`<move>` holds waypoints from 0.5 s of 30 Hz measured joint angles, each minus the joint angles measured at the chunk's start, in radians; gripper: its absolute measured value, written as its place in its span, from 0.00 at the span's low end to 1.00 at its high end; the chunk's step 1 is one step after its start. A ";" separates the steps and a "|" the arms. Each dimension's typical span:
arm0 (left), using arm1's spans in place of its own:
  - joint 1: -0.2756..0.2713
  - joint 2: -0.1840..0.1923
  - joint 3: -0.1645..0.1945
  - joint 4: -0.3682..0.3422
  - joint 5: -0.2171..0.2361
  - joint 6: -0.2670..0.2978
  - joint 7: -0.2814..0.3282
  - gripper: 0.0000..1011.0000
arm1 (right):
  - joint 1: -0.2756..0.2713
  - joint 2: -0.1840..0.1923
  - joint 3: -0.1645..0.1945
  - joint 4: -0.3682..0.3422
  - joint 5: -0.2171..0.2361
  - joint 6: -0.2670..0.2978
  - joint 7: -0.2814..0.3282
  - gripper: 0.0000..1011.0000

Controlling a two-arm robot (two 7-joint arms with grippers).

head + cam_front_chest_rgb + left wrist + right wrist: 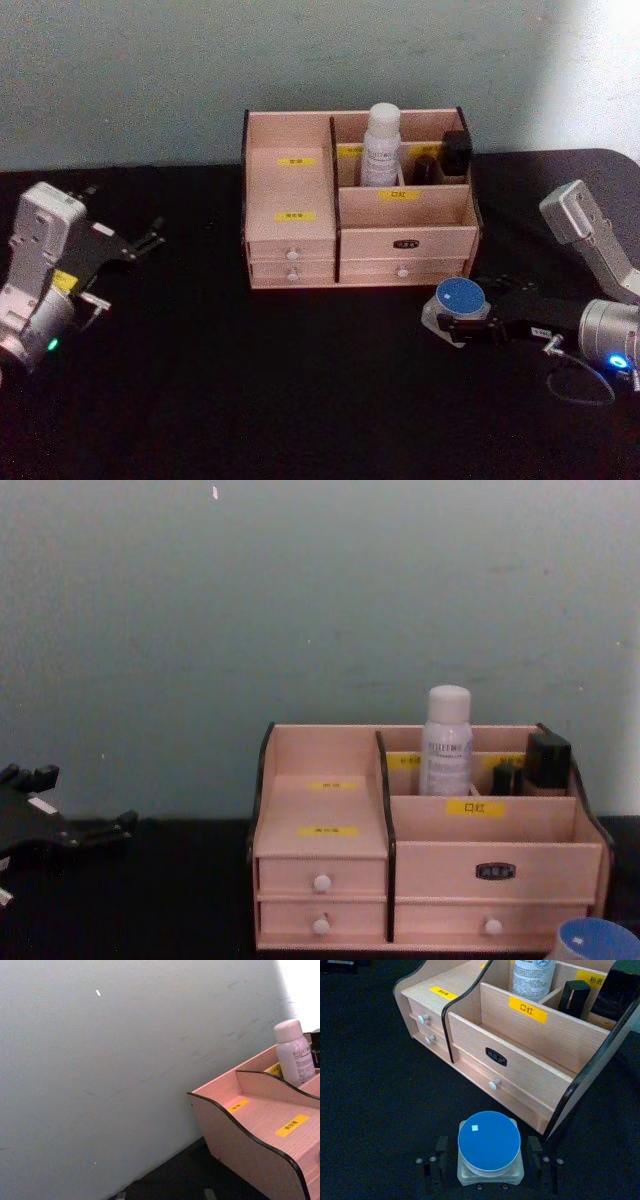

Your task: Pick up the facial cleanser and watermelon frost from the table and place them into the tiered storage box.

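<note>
Box (355, 205) – pinkish wood with black edges, at the back of the black worktop (250, 390), close to the wall (150, 70). Its left part is a stepped top with two yellow labels. Its right part holds open-topped compartments, the rear row higher than the front one. Three drawers sit along the front, all shut, with white knobs.

Cleanser (381, 145) – already in the box, upright in the middle rear compartment, its cap well above the rim.

Black bottles (456, 152) – in the rear compartment to the right of the cleanser.

Jar (489, 1142) – on the worktop with its blue lid up, near the box's front right corner but apart from it. It stands below the lower right drawer and just inside the black side edge.

My right hand (489, 1157) – low on the worktop with fingers (441, 1152) apart, one on each side of the jar. A thin gap shows on both sides, so it is not clamped.

My left hand (143, 240) – out to the left, well away from the box, fingers apart and holding nothing. Dark worktop lies between it and the box's left wall.
</note>
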 joint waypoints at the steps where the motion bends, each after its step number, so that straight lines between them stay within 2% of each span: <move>1: 0.000 0.000 0.000 0.000 0.000 0.000 0.000 0.99 | 0.000 0.000 0.000 0.000 0.000 0.000 0.000 0.99; 15: 0.000 0.000 0.000 0.000 0.000 0.000 0.000 0.99 | -0.001 0.001 0.001 -0.002 0.000 -0.001 -0.001 0.99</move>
